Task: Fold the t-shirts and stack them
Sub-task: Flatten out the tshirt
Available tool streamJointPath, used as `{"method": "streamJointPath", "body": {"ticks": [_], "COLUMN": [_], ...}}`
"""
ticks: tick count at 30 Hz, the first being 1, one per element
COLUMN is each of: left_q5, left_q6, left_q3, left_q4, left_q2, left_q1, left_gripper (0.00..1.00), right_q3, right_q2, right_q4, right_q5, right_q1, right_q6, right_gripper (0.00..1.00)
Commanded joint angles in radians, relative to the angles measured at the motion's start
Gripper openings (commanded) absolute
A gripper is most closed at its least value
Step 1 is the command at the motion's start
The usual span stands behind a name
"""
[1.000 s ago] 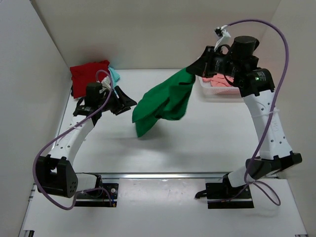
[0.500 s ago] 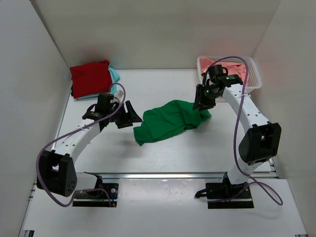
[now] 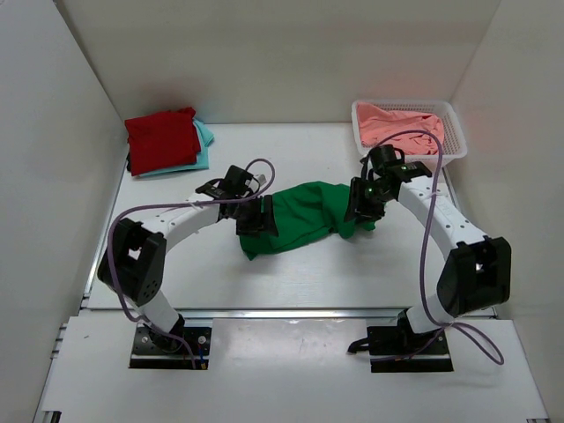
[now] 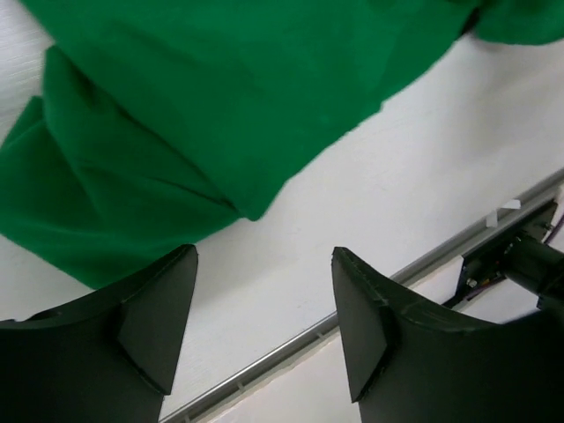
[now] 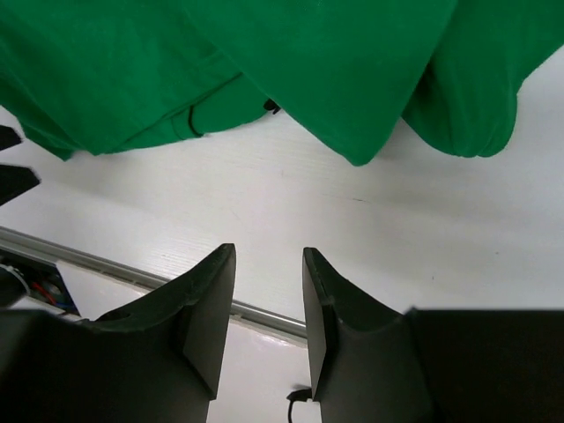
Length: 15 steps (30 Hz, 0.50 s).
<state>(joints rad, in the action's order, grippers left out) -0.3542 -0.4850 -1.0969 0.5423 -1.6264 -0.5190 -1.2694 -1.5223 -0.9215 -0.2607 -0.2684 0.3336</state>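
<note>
The dark red t-shirt (image 3: pixel 161 141) lies folded in the far left corner, close to the left wall. It sits on the pale turquoise t-shirt (image 3: pixel 204 137), whose edge shows at its right side. Bare table (image 3: pixel 291 278) runs from that stack to the near rail, crossed only by my curving left arm.

My left gripper (image 3: pixel 256 216) sits low at the left end of the bright green t-shirt (image 3: pixel 304 216). Its fingers (image 4: pixel 159 308) are spread wide with nothing between them, and the cloth's rumpled edge lies just past their tips. The green shirt is a loose heap in the middle of the table, well away from every edge. There is open white surface on its near side down to the metal rail (image 4: pixel 423 264), and on its far side up to the back wall.

My right gripper (image 3: pixel 363 204) stands at the heap's right end. Its fingers (image 5: pixel 207 317) are parted by a narrow gap with bare table showing between them, and they grip nothing. In the far right corner the white mesh basket (image 3: pixel 455 132) holds the salmon pink t-shirt (image 3: pixel 401 123), apart from the green one.

Half a second ago my left gripper hung further left, clear of the cloth; it has now closed in on the shirt's left end. My right gripper has come nearer along the right end. The basket, then partly behind my arm, now shows more fully. A second ago the green shirt hung in the air from my right gripper.
</note>
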Motion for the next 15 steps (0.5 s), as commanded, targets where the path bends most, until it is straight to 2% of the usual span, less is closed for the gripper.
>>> {"method": "streamJointPath", "body": {"ticks": [1, 4, 6, 9, 15], "left_q5": [0.017, 0.035, 0.046, 0.002, -0.023], "left_q6": [-0.003, 0.02, 0.017, -0.026, -0.059], "left_q3": [-0.014, -0.058, -0.069, -0.046, -0.066], "left_q4": [-0.001, 0.042, 0.061, -0.004, -0.027], "left_q2": [0.0, -0.058, -0.085, -0.098, -0.135], "left_q1": [0.024, 0.004, -0.003, 0.0, -0.012], "left_gripper": [0.71, 0.71, 0.67, 0.62, 0.6], "right_q3": [0.028, 0.051, 0.067, 0.071, 0.096], "right_q2": [0.076, 0.082, 0.08, 0.088, 0.102], "right_q4": [0.056, 0.07, 0.079, 0.084, 0.093], "right_q5": [-0.032, -0.04, -0.043, -0.051, -0.06], "right_q1": [0.012, 0.012, 0.023, 0.024, 0.043], "right_q6": [0.031, 0.045, 0.053, 0.064, 0.074], "right_gripper": [0.34, 0.33, 0.33, 0.34, 0.34]}}
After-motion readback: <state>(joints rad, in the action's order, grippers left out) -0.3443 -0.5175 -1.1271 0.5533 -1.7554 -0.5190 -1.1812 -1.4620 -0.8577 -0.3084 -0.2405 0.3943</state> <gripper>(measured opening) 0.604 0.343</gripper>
